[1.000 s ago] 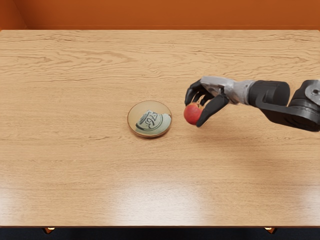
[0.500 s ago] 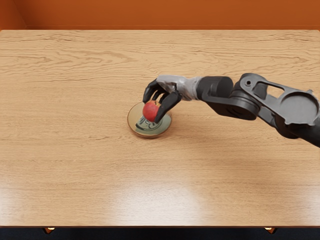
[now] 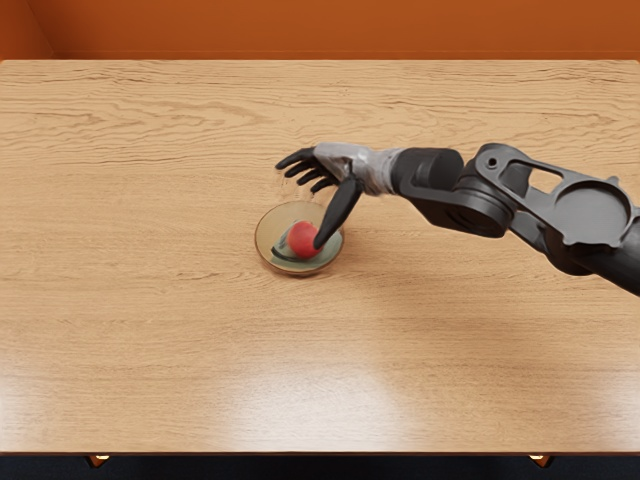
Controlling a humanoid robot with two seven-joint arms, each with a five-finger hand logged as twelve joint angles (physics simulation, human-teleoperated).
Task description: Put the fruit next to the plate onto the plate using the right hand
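Fingers [image 3: 298,158] of my right hand [image 3: 335,165] were spread, holding nothing; the red fruit [image 3: 300,238] lay on the plate [image 3: 268,228], on their near side, beside my thumb.

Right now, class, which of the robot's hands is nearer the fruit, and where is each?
Right. The right hand is open just above the fruit on the plate, thumb pointing down beside it. The left hand is out of view.
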